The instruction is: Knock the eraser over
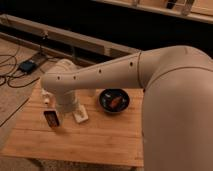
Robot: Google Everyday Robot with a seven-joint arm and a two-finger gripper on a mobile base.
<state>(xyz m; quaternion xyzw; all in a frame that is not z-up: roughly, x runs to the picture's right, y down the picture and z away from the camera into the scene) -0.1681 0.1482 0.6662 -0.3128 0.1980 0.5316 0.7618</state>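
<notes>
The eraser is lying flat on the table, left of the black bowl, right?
No. The camera view shows the eraser standing upright on the table, left of the black bowl. The end effector hangs between it and the cream block.
</notes>
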